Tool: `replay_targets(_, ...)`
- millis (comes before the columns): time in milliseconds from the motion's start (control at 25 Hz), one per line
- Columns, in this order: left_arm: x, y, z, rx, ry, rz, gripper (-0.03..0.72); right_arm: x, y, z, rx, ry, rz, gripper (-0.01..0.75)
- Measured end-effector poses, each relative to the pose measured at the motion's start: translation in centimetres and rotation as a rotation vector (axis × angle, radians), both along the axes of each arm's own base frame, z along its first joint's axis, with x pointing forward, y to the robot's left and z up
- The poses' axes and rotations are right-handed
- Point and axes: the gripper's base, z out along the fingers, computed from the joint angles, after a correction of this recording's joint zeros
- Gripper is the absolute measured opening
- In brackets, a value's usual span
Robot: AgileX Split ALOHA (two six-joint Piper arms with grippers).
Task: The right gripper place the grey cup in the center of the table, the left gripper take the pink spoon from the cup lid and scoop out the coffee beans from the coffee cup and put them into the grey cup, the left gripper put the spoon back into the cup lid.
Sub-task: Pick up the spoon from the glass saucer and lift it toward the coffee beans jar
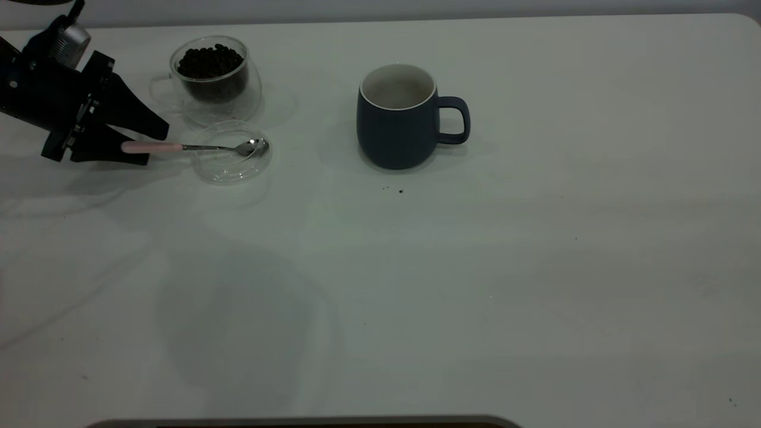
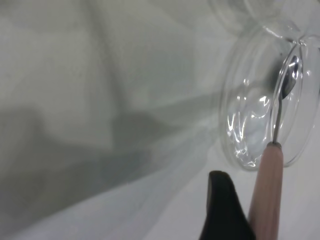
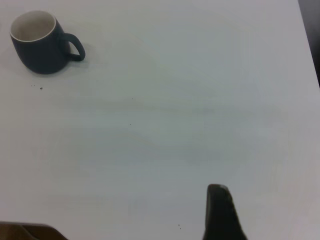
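Your left pincer [image 1: 145, 141] low at far-left of desk [image 1: 475, 285], fingers spread either side of pink spoon [image 1: 178, 147] handle end, not clamped. Spoon: pale pink handle, shiny metal neck and bowl, bowl resting in cup lid [image 1: 233, 161], a clear flat glass disc. Coffee cup [image 1: 211, 80] just behind lid, clear glass, full of dark coffee beans [image 1: 210, 62]. Grey cup [image 1: 404, 116] mid-desk, upright, dark blue-grey, pale inside, handle away from coffee cup. Your right pincer [image 3: 220, 215]: one black finger visible, can't tell state.
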Motion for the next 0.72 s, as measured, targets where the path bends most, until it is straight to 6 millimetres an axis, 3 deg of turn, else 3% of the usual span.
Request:
replay_targets(560, -0.3, -0.02, -0.75, 0.0, 0.041, 0.009, 0.486, 0.0, 0.0, 0.0, 0.0, 0.0, 0.0, 0.507)
replay_targets(720, -0.3, -0.02, -0.75, 0.0, 0.041, 0.009, 0.449, 0.0, 0.0, 0.0, 0.0, 0.0, 0.0, 0.507)
